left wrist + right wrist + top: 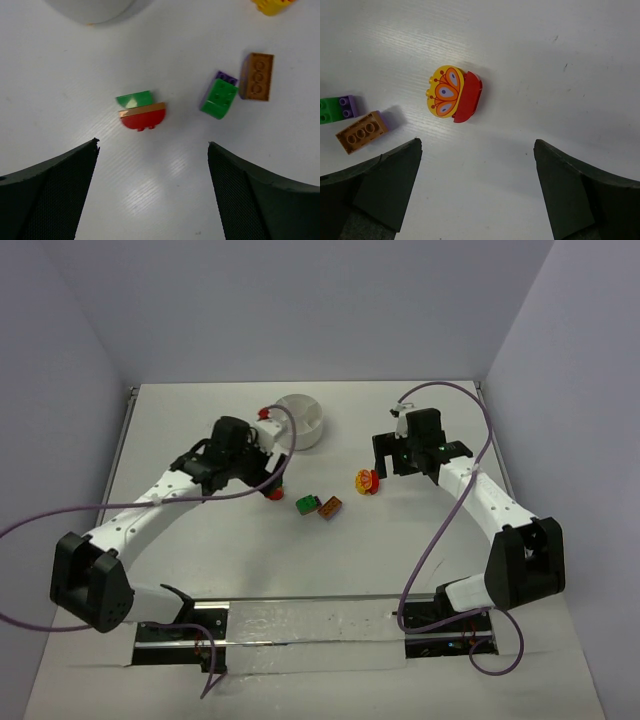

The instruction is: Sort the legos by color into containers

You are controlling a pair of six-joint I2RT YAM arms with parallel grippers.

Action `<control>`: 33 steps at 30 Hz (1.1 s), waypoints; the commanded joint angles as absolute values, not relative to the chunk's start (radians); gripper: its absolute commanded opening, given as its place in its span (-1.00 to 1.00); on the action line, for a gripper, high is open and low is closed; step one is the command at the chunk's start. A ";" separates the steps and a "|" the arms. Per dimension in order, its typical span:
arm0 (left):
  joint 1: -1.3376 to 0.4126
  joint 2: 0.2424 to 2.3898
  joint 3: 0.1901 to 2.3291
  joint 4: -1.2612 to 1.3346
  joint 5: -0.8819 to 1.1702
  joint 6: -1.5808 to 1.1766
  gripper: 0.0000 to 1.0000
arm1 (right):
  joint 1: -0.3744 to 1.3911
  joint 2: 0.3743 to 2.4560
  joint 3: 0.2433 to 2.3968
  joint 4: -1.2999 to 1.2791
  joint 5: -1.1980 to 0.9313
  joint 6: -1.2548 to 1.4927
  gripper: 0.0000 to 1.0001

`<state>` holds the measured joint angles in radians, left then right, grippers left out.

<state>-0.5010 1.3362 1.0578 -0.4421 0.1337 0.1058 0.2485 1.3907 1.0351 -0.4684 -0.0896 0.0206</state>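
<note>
Hovering wide open, the left pincer (152, 165) frames the red brick (143, 119) at its 12 o'clock; easing forward, then dropping straight onto its flat sides should grip best. The right pincer (477, 165), also wide, faces the yellow-and-red brick (451, 95). The bowl (302, 420) sits at the red brick's 11 o'clock.

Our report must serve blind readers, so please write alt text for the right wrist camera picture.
A yellow-and-red lego lies on the white table just ahead of the open right gripper. Near the left edge lie an orange-brown brick and a green brick touching a purple brick.
</note>
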 commanded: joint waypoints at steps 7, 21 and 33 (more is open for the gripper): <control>-0.690 1.539 1.197 -0.510 0.137 0.119 0.77 | 0.180 1.358 1.075 -0.486 -0.140 0.012 1.00; -0.730 1.704 1.247 -0.521 0.191 0.157 0.58 | 0.176 1.377 1.081 -0.482 -0.147 0.016 1.00; -0.740 1.815 1.329 -0.529 0.183 0.195 0.42 | 0.176 1.379 1.080 -0.480 -0.140 0.018 1.00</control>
